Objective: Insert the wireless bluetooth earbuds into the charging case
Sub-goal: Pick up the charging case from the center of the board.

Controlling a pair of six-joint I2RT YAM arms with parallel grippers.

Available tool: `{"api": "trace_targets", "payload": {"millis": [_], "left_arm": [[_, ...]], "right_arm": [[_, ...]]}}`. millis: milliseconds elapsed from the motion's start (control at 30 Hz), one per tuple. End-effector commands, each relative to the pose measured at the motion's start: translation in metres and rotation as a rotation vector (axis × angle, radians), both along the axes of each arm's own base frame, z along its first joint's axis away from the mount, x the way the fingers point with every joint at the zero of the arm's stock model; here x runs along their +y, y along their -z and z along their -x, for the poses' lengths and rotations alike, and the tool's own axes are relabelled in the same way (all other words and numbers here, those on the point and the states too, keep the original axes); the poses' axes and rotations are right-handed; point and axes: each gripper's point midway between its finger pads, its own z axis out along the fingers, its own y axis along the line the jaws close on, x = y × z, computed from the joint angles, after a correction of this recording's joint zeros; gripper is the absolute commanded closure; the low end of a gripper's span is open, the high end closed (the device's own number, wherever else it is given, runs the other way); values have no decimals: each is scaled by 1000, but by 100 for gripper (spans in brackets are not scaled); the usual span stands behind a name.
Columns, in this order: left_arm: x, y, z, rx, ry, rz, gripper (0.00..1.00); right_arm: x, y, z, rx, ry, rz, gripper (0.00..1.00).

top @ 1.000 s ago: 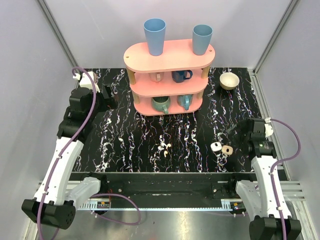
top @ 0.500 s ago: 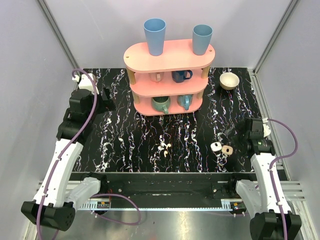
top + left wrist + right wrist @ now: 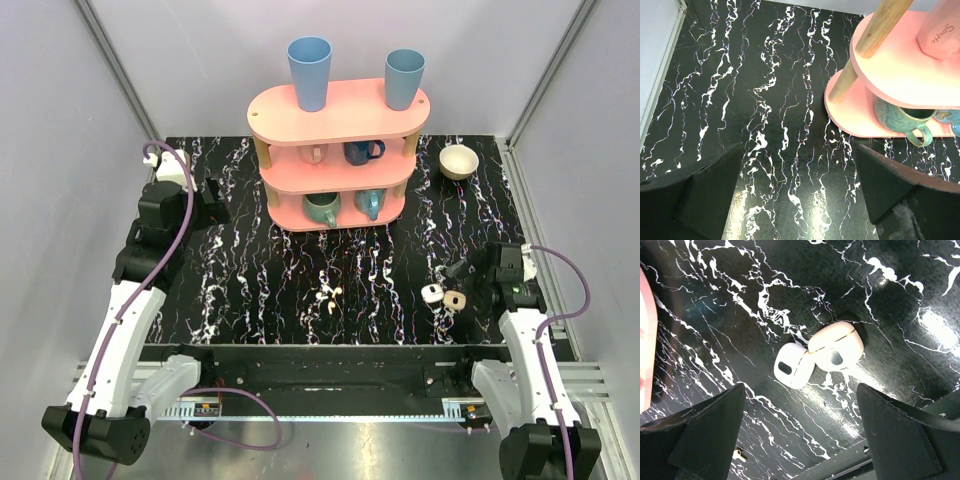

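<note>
The two earbuds are tiny white pieces lying close together on the black marbled table, near the front centre. One earbud shows at the lower left of the right wrist view. Two closed charging cases lie to their right, one white and one cream. My right gripper is open just right of the cases, which lie ahead of the fingertips and not between them. My left gripper is open and empty at the far left, over bare table.
A pink three-tier shelf stands at the back centre, with two blue cups on top and mugs on the lower tiers. A green mug sits on its bottom tier near my left gripper. A cream bowl is back right.
My right arm has drawn nearer the front edge and a little left, bringing its open gripper up beside the cases. The left arm has barely shifted.
</note>
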Motion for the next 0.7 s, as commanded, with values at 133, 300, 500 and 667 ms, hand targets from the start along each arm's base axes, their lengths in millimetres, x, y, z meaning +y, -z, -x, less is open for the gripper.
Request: {"api": "trace_targets", "payload": {"millis": [133,300,500,667], "left_arm": [[5,-6,1,-36,-28,-5,1],[7,-5,2,-37,-39,-9,1],[10,-3,2,-33,-52,-16,1],[11,-4,3,-36,-58,-17,1]], "right_arm": [[-11,20,-3,30,165,-15,1],[-24,22,-11,12,287,-5,3],[-17,26,-18,53,455,-134,6],[-9,29,-16,121,578,-234,3]]}}
